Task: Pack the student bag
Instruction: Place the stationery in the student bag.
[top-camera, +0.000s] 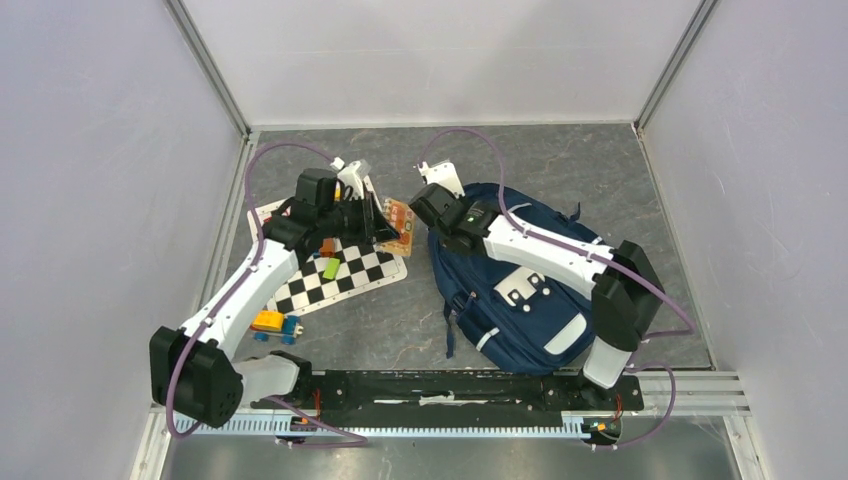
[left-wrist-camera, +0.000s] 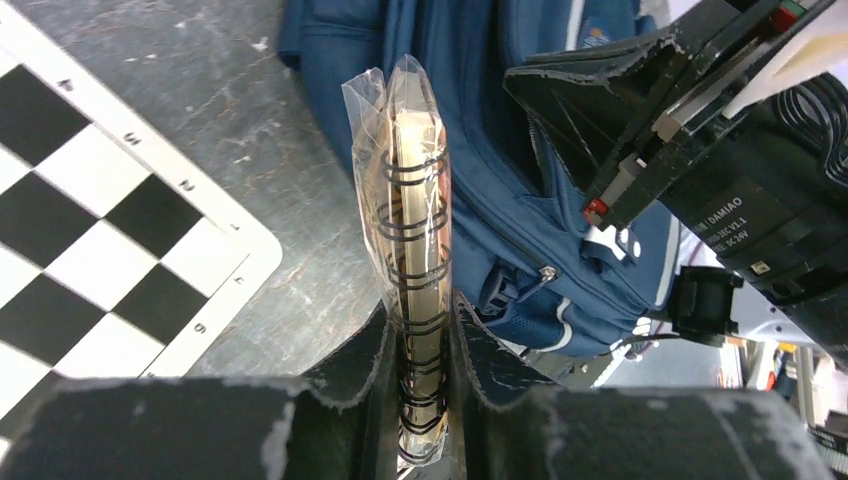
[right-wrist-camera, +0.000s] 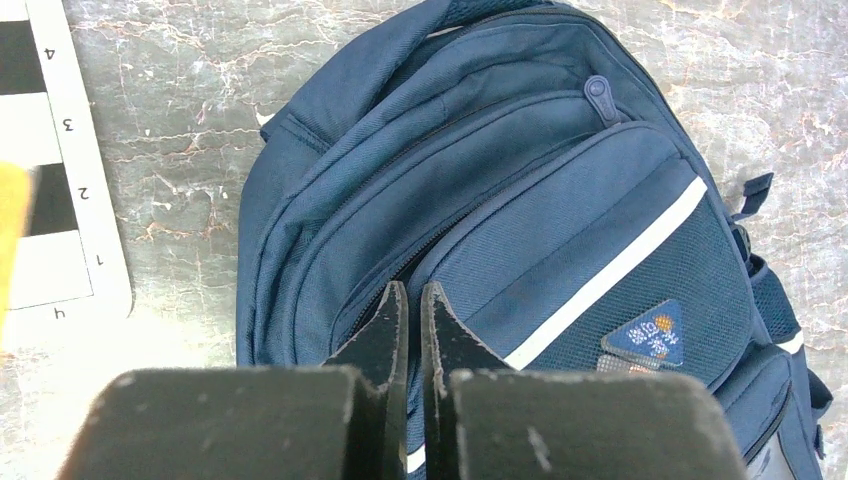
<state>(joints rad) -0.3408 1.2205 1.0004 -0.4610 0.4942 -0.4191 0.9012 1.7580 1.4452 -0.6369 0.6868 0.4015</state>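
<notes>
The large navy-blue fabric backpack (top-camera: 490, 300) lies on the grey stone-patterned table (top-camera: 400, 330), right of centre. The left gripper (left-wrist-camera: 418, 320) clamps a plastic-wrapped spiral-bound notebook (left-wrist-camera: 415, 230) just left of the backpack's far end. The right gripper (right-wrist-camera: 412, 300) is closed, its tips at the backpack's front zip seam.

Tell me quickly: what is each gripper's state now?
Left gripper: closed on the wrapped spiral notebook.
Right gripper: closed at the student bag; grip cannot be told.

Robot lab cell, blank pale panel walls (top-camera: 90, 150), aluminium corner posts (top-camera: 212, 70), grey marbled table (top-camera: 590, 165), two arms (top-camera: 245, 290) bolted to black rail (top-camera: 450, 385)
</notes>
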